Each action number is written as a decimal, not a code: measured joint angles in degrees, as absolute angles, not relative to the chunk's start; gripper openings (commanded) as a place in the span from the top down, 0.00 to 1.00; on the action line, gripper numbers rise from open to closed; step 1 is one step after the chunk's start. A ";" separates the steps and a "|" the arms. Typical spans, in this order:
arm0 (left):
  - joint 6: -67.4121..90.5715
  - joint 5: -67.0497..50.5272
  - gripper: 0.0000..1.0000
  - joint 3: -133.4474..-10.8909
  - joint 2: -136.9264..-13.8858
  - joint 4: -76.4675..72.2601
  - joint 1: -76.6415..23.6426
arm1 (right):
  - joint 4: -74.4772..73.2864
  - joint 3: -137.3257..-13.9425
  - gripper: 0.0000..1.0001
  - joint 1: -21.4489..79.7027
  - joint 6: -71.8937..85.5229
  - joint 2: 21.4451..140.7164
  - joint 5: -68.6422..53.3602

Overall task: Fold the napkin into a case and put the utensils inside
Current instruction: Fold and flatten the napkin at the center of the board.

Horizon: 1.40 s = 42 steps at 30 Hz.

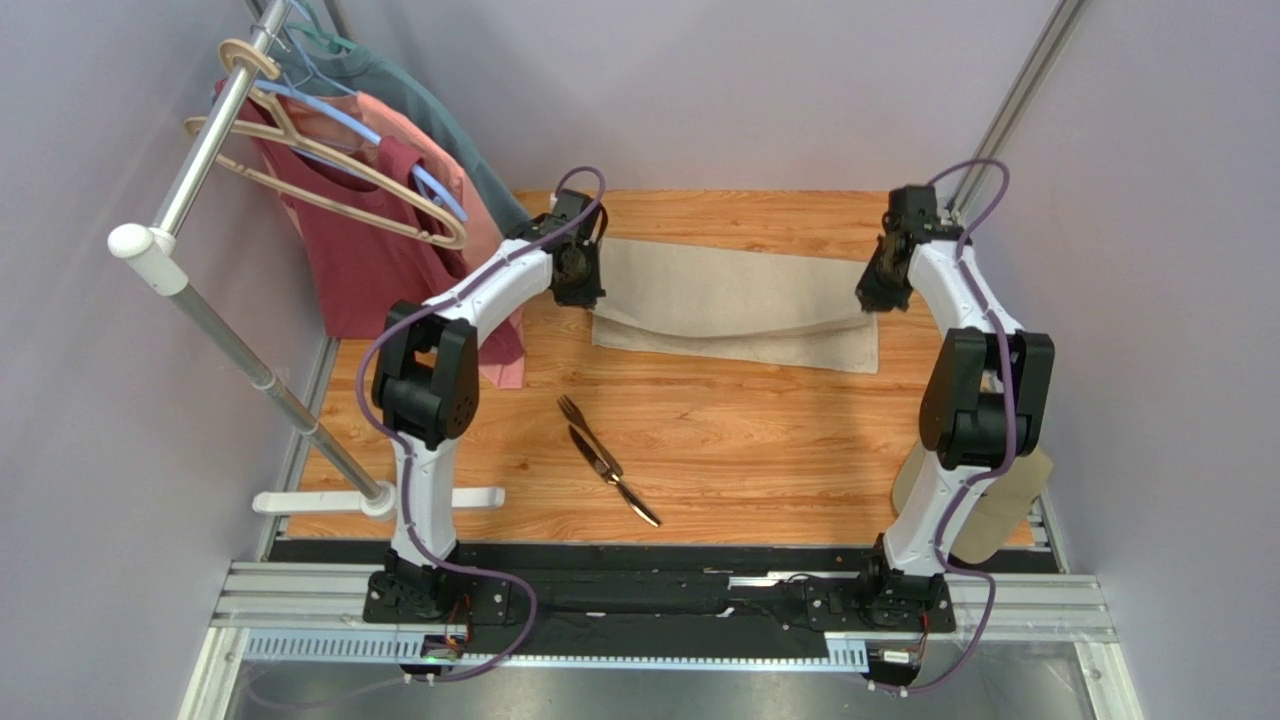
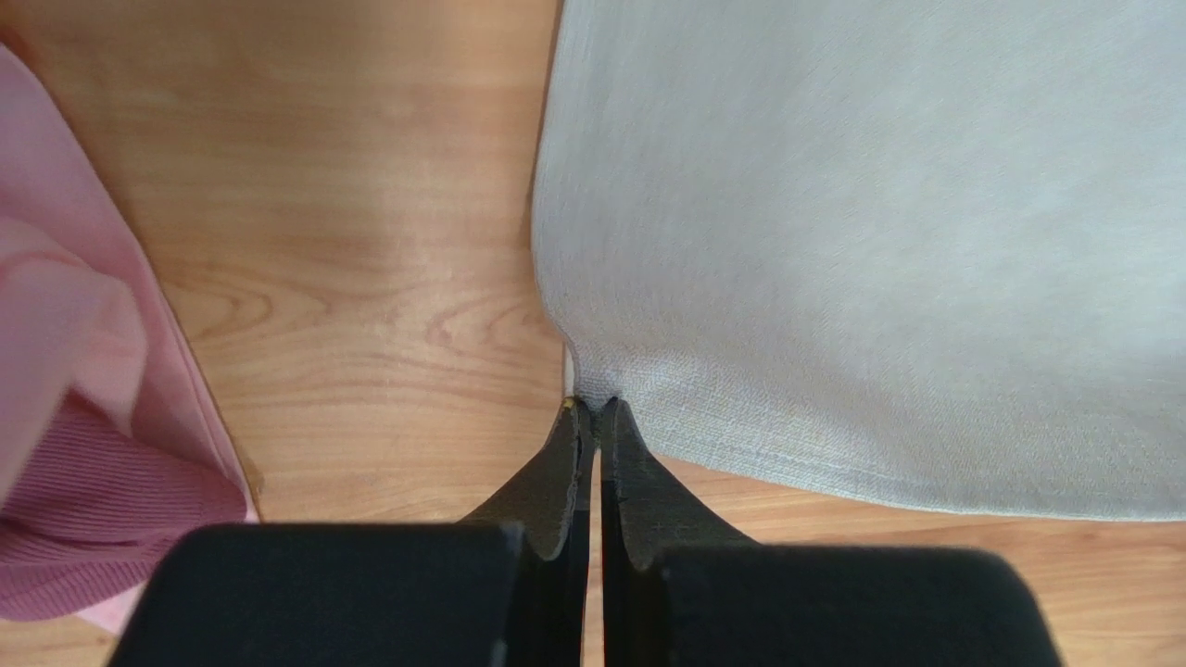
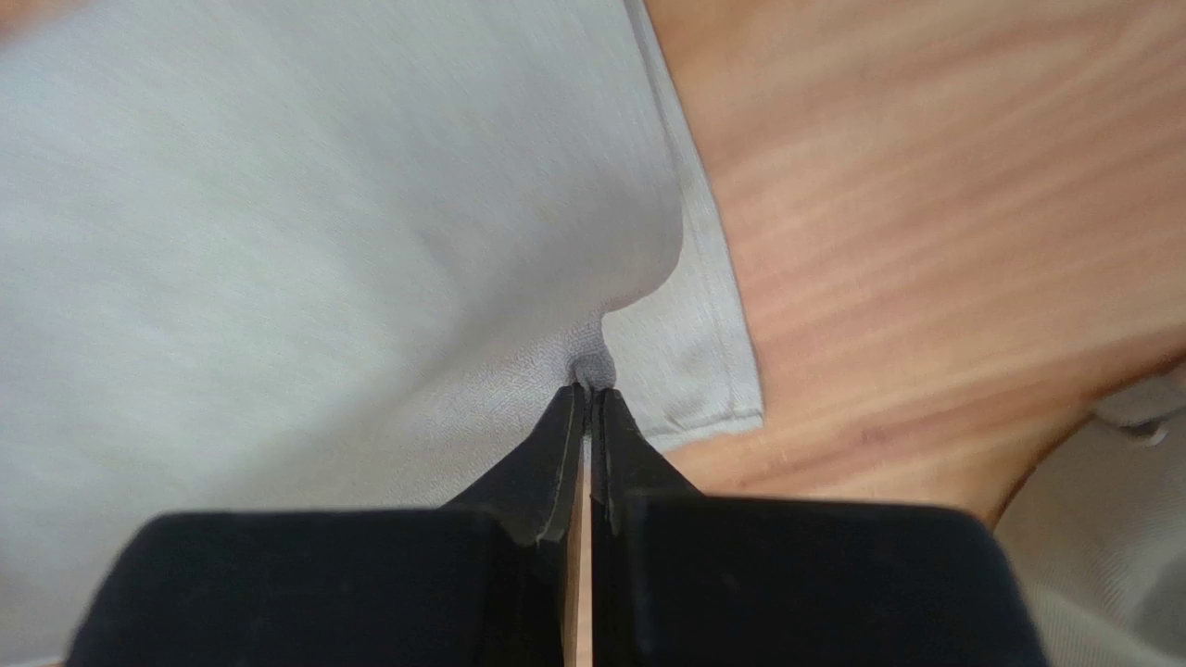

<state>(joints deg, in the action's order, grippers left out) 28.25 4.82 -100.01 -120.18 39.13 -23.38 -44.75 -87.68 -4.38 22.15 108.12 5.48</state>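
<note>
The beige napkin (image 1: 736, 305) lies folded over at the back of the wooden table, its upper layer reaching short of the near edge. My left gripper (image 1: 582, 290) is shut on the napkin's left corner (image 2: 602, 389); in the left wrist view the gripper (image 2: 596, 407) pinches a small tuck of cloth. My right gripper (image 1: 878, 296) is shut on the right side of the napkin's upper layer (image 3: 418, 250), with the gripper (image 3: 590, 391) pinching a bunched bit of fabric. The dark fork (image 1: 580, 422) and knife (image 1: 616, 477) lie crossed in the middle of the table, apart from both grippers.
A rack (image 1: 226, 323) at the left holds hangers with red and pink shirts (image 1: 376, 225); pink cloth (image 2: 84, 417) lies close to my left gripper. A tan object (image 1: 992, 510) sits at the table's right edge behind my right arm.
</note>
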 measured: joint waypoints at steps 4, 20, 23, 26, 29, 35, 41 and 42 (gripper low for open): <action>27.64 4.97 1.00 -100.33 -115.02 31.86 -23.31 | -42.81 -99.92 1.00 -4.38 22.28 108.33 5.52; 22.74 4.05 1.00 -115.81 -124.81 6.55 -20.62 | -22.46 -120.33 1.00 -6.24 21.50 123.22 -0.10; 22.74 2.50 1.00 -119.13 -128.88 6.81 -20.23 | -23.05 -124.79 1.00 -6.33 21.32 126.82 -1.13; 23.18 0.32 1.00 -120.31 -130.23 8.29 -20.10 | -23.68 -123.96 1.00 -6.52 21.50 126.87 -2.17; 23.83 -1.39 1.00 -120.29 -130.08 9.93 -20.10 | -24.47 -120.07 1.00 -6.68 21.63 125.32 -3.11; 25.91 -1.69 1.00 -114.83 -125.69 18.96 -20.16 | -31.22 -107.68 1.00 -7.07 21.69 118.17 -3.49; 28.36 -4.36 1.00 -103.63 -118.80 26.50 -20.16 | -35.75 -94.11 1.00 -7.73 21.06 108.64 -3.03; 28.53 -4.73 1.00 -102.67 -118.52 27.00 -20.16 | -36.12 -93.21 1.00 -7.94 21.06 107.94 -3.03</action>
